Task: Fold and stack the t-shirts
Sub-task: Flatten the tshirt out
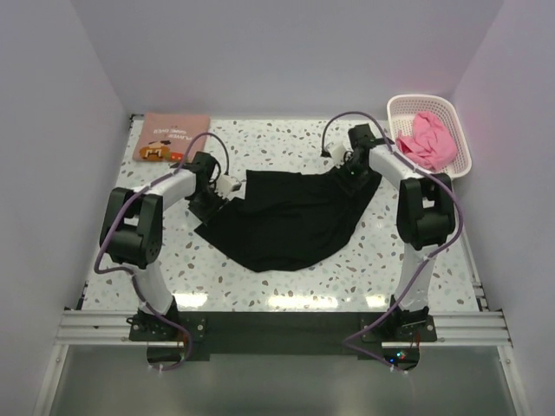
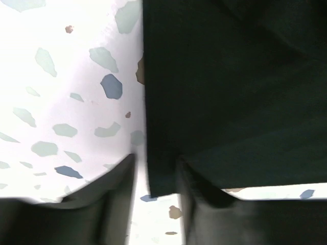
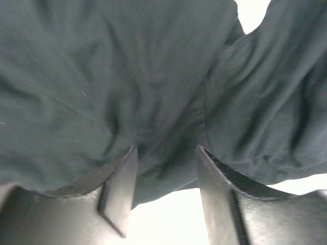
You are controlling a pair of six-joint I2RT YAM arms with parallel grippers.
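Note:
A plain black t-shirt (image 1: 290, 221) lies spread and rumpled on the speckled table (image 1: 286, 277), stretched between both arms. At its left edge sits my left gripper (image 1: 227, 186). In the left wrist view the jaws (image 2: 156, 163) stand apart, low on the table, with a corner of the black cloth (image 2: 230, 92) between them. My right gripper (image 1: 347, 169) is at the shirt's upper right corner. Its jaws (image 3: 166, 150) are also apart, with bunched black cloth (image 3: 127, 76) lying between the fingers. A salmon-pink printed t-shirt (image 1: 173, 134) lies folded at the back left. The bright pink t-shirt (image 1: 431, 140) is crumpled in the basket.
A white lattice basket (image 1: 408, 104) stands at the back right corner, just behind the right arm. White walls close in the table on three sides. The arm bases sit on a rail (image 1: 277, 328) at the near edge.

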